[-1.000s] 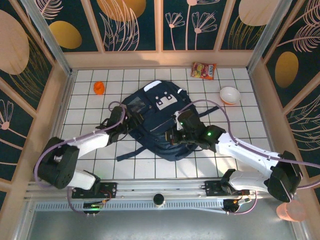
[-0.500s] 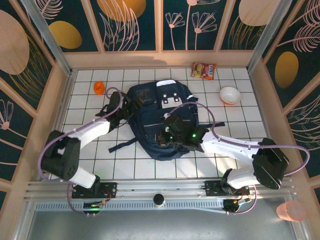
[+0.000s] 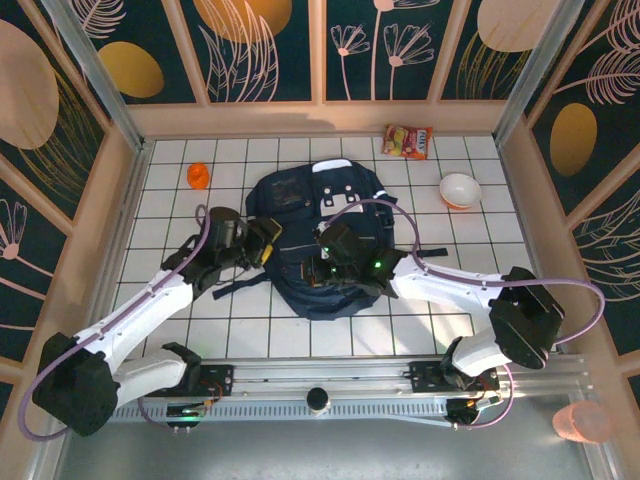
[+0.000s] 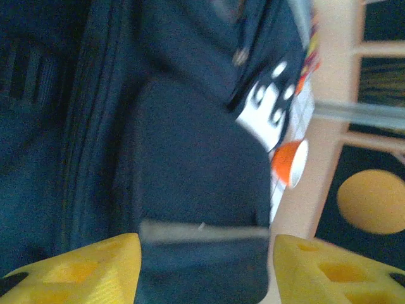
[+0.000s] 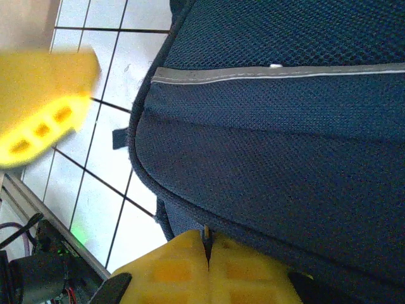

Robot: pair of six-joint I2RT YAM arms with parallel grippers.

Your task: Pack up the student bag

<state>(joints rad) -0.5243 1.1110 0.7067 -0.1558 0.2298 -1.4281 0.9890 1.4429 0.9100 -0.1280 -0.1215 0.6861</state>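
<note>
The student bag [image 3: 322, 232], navy with thin white trim and a white buckle patch, lies flat mid-table. My right gripper [image 3: 316, 270] rests on its near left part. In the right wrist view, the right gripper [image 5: 208, 250] is shut, pinching a small tab at the bag's seam [image 5: 266, 158] that looks like a zip pull. My left gripper [image 3: 266, 243] is at the bag's left edge. In the blurred left wrist view, the left gripper [image 4: 205, 269] is open, with a trimmed pocket of the bag [image 4: 196, 190] beyond its yellow fingers [image 4: 76, 266].
An orange object [image 3: 198, 176] stands at the back left. A snack packet [image 3: 408, 141] lies by the back wall and a white bowl [image 3: 460, 189] at the back right. Wooden walls enclose the tiled table [image 3: 170, 215].
The bag turned a little, then settled. My left gripper rose at the bag's left edge. My right gripper shifted left, still shut.
</note>
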